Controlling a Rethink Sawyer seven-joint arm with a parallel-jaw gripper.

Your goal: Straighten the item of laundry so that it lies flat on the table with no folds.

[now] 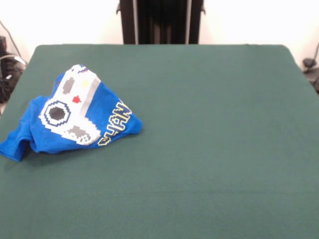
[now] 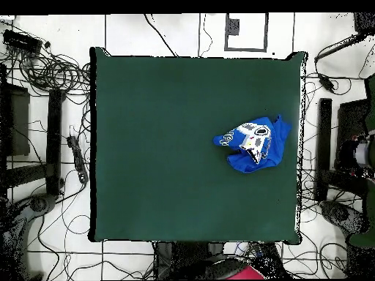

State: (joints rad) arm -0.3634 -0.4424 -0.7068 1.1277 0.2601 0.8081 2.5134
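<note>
Claw unseen, state unknowable; crumpled blue T-shirt [image 1: 75, 117] [image 2: 254, 143] lies bunched on the green table [image 1: 209, 139] [image 2: 168, 146].

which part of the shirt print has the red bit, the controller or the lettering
The white-grey pixel controller print on the blue T-shirt: a small red square sits in it. The yellow-outlined lettering has none.
</note>
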